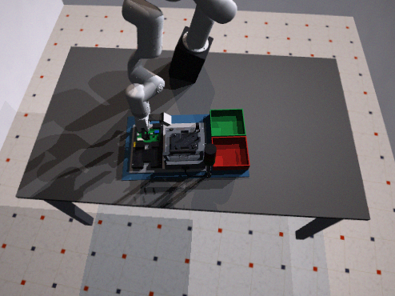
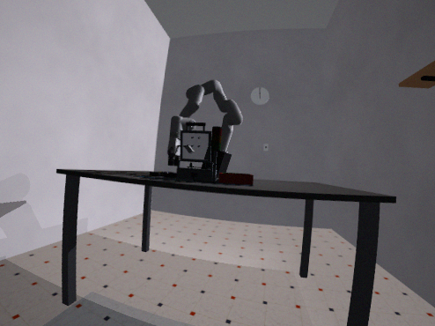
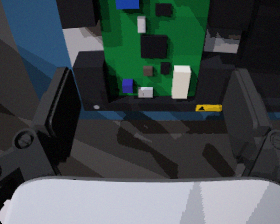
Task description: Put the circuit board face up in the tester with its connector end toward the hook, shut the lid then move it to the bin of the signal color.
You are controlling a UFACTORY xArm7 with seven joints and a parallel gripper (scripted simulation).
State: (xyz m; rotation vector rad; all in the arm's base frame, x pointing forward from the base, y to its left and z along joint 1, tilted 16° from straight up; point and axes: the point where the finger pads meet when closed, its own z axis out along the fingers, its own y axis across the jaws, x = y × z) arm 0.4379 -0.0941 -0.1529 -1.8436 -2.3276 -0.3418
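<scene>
The green circuit board (image 3: 156, 31) lies face up in the far pocket of the black tray (image 1: 145, 153). Its white connector (image 3: 180, 81) is at the end nearest my wrist camera. My gripper (image 3: 152, 85) is open and empty, low over the tray. Its two dark fingers stand wide on either side of the board's connector end, and nothing is between them. In the top view the gripper (image 1: 145, 133) is right over the board (image 1: 149, 133). The tester (image 1: 184, 145) stands right of the tray, with its lid (image 2: 194, 146) upright and open.
The green bin (image 1: 227, 122) and the red bin (image 1: 230, 151) stand right of the tester, on the blue mat (image 1: 128, 175). The signal tower (image 1: 209, 151) stands between the tester and the red bin and shows no light. The arm's black base (image 1: 188, 59) is behind them.
</scene>
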